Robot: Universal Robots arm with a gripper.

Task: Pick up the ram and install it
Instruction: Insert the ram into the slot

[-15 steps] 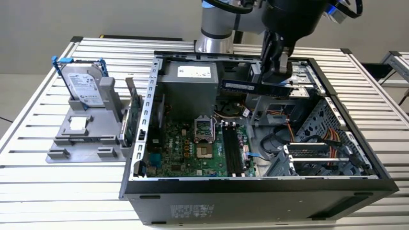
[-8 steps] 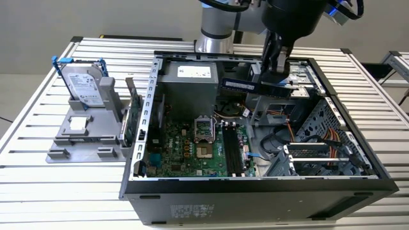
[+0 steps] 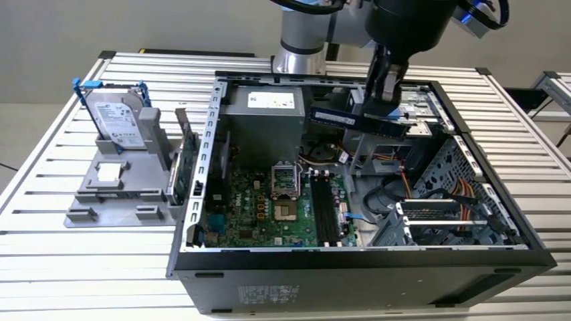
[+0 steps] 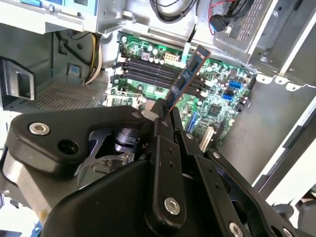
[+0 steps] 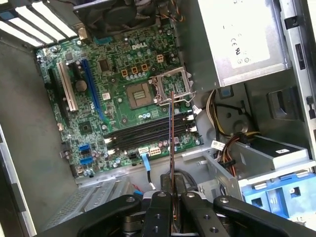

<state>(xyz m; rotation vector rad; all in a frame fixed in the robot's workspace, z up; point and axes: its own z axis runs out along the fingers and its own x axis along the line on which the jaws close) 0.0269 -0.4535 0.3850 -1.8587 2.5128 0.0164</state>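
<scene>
The ram (image 3: 355, 122) is a slim bluish stick with dark chips, held in the air over the open computer case (image 3: 357, 261), near its back. My gripper (image 3: 386, 100) is shut on the ram's upper edge. In the second wrist view the ram (image 4: 189, 73) slants out from my gripper (image 4: 166, 109) above the motherboard. In the first wrist view the ram (image 5: 172, 143) shows edge-on, rising from my gripper (image 5: 172, 191), crosswise over the black memory slots (image 5: 148, 132). Those slots (image 3: 325, 212) lie well below the stick, on the green motherboard (image 3: 259, 207).
A grey power supply (image 3: 263, 124) stands at the back of the case, with a drive cage (image 3: 437, 217) and cables on the exterior view's right. Outside, a silver hard drive (image 3: 116, 120) sits in a grey fixture (image 3: 111, 190). An upright green card (image 3: 184, 170) stands beside the case wall.
</scene>
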